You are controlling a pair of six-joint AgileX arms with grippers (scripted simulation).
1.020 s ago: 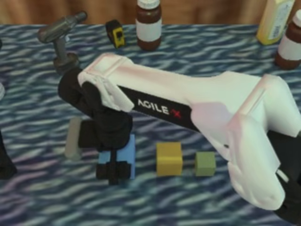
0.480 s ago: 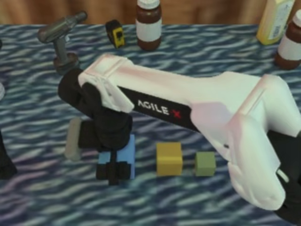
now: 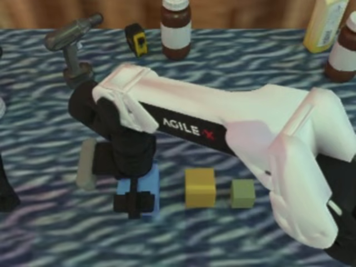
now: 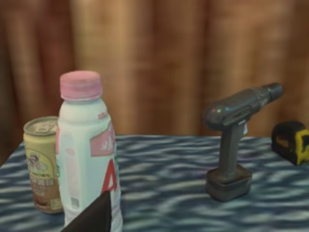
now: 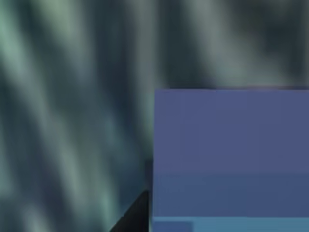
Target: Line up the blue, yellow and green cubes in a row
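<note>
The right arm reached across the table from the top view's right, and the right gripper [image 3: 134, 201] sat directly over the light blue matte cube [image 3: 150, 189], its black fingers straddling the cube's left part. Whether the fingers were pressed against the cube or standing just off it could not be told. In the right wrist view the blue cube [image 5: 231, 154] filled the lower right of the frame, with a dark fingertip edge at its lower corner.

The three cubes lay in a row near the front of the blue wave-patterned tablecloth [image 3: 44, 233] — the blue one at the left, the yellow-orange matte cube [image 3: 199, 187] in the middle, and the small lime-green matte cube [image 3: 242, 193] at the right, each apart from its neighbour.

The left arm stayed parked at the left edge; its gripper was barely in view.

Along the back stood a grey cordless drill [image 3: 71, 45], a yellow-and-black tape measure [image 3: 136, 39], a brown bottle with a white label [image 3: 176, 30] and a tall yellow bottle [image 3: 324, 23]. The left wrist view showed a white bottle with a pink cap [image 4: 86, 150] beside a tan drink can [image 4: 42, 164].
</note>
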